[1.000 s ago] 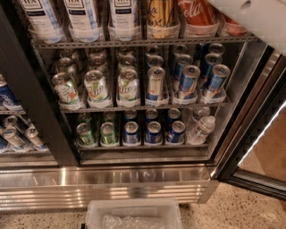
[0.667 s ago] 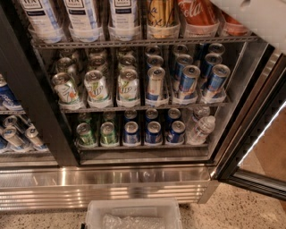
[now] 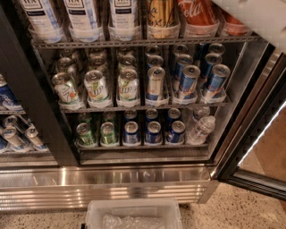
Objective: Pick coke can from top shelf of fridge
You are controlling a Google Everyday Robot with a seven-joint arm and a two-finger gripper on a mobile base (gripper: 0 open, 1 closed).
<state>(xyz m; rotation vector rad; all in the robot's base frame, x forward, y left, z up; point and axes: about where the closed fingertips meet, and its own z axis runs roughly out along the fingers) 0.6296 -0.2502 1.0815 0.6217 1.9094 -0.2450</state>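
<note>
Reaching seems the step in hand: 1 of 2 tall red aluminium coke cans (image 3: 196,11) stands on the black-framed fridge's (image 3: 134,179) dark wire top shelf (image 3: 134,43), while the white arm (image 3: 259,18) crosses the upper right corner, its gripper out of view, grip untellable, and must next align with that can.

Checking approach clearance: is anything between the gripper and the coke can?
Nothing visible. The coke can stands at the front of the top shelf, with the door open. The gripper is out of view; only the white arm shows, top right, overlapping a second coke can.
</note>
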